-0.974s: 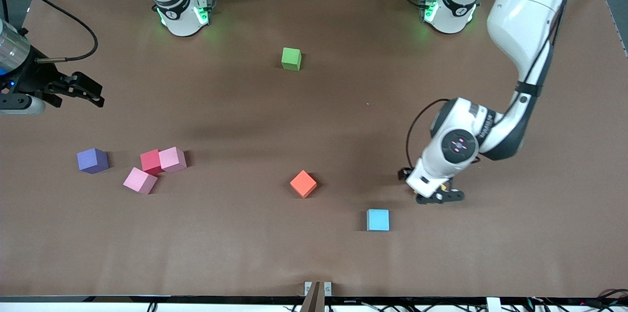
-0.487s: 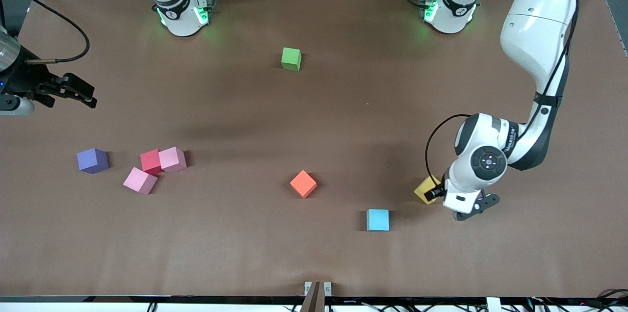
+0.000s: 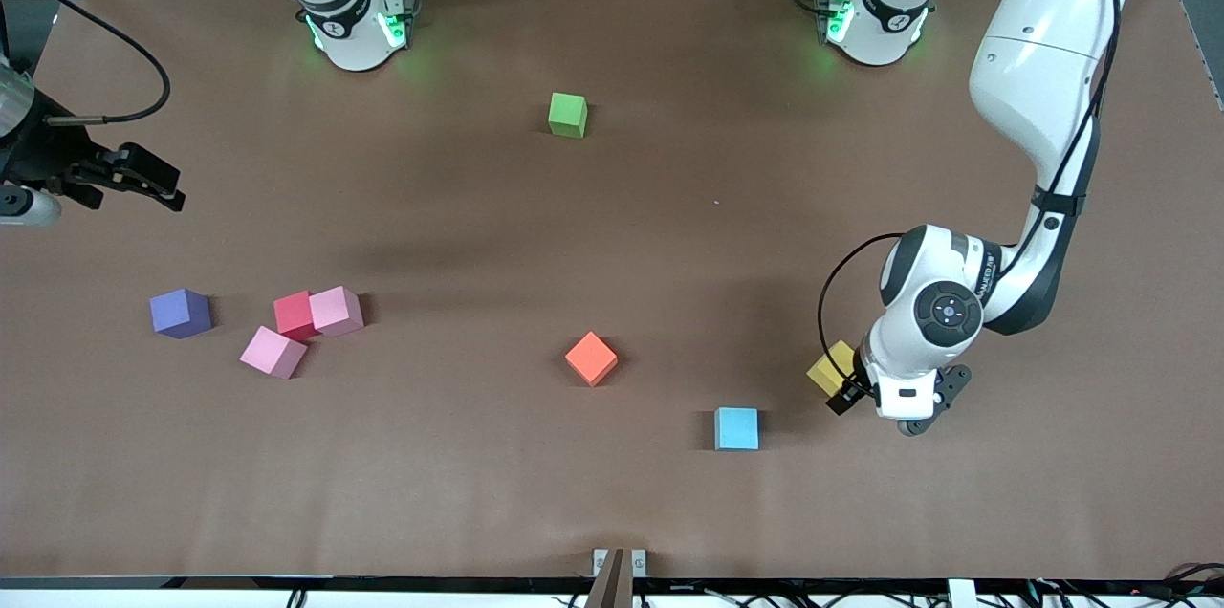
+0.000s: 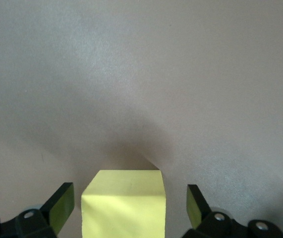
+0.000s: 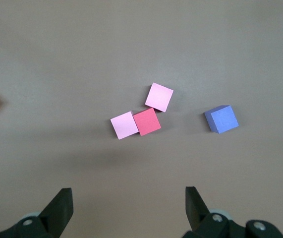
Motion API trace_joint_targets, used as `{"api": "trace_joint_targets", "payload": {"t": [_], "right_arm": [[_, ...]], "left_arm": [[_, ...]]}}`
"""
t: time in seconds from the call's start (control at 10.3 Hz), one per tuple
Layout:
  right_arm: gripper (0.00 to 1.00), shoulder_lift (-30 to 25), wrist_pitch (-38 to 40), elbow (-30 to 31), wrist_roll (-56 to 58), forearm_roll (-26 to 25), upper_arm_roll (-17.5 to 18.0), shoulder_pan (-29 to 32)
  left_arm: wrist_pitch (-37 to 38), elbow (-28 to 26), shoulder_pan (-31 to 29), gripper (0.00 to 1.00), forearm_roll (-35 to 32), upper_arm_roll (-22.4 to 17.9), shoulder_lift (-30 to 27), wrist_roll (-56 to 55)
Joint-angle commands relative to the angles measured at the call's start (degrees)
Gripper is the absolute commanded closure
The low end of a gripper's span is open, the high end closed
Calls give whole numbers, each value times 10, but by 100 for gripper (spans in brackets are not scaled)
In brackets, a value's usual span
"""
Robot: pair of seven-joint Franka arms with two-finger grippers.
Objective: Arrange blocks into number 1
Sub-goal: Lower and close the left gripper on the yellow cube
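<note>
Brown table (image 3: 612, 493) with eight blocks, three clustered together and the others well apart; wide bare bands run along all four edges and through the middle.

Green block (image 3: 568, 115) lies alone, farthest from the front camera, between the two bases. Orange block (image 3: 591, 358) sits near the centre; blue block (image 3: 736, 428) lies nearer the camera, toward the left arm's end. Toward the right arm's end, a red block (image 3: 293, 315) touches a pink block (image 3: 337, 310) beside it and a second pink block (image 3: 273, 352) nearer the camera; the purple block (image 3: 180, 313) stands apart from them, closer to that table end.

Left gripper (image 4: 126, 208) is low at the yellow block (image 3: 830, 367), fingers (image 4: 61, 204) spread wide on either side of it, with a gap visible at each face; nothing is held. The left arm reaches from its base out and down, wrist bent toward the table.

Right gripper (image 3: 143, 178) hangs high over the table edge at the right arm's end, fingers (image 5: 62, 206) wide apart and empty, looking down on the red, pink and purple cluster.
</note>
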State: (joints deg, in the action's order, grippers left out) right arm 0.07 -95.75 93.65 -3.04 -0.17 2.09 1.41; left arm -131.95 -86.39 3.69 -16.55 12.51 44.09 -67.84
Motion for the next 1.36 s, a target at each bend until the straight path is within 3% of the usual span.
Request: {"api": "trace_joint_targets", "payload": {"t": [0.0,0.29,0.39,0.49,0.88,1.27], "right_arm": [[0,-4,4,-2,7,5,8,1],[0,-4,2,1,7,10,9,12],[0,-4,3,0,7,11,9,12],[0,-4,3,1,7,11,11,17],[0,-3,4,2,8,11,12,22],[0,-2,2,3,8,11,12,32]], "left_arm": [[-4,-16,5,0,6,0,-1,-21],[-5,-19,18,0,5,0,2,-26],[-4,-20,21,65,4,0,0,-20],[-2,-23,21,100,1,0,-1,-15],[0,-19,37,100,-6,8,-29,22],[74,-18,96,100,-5,97,-66,25]]}}
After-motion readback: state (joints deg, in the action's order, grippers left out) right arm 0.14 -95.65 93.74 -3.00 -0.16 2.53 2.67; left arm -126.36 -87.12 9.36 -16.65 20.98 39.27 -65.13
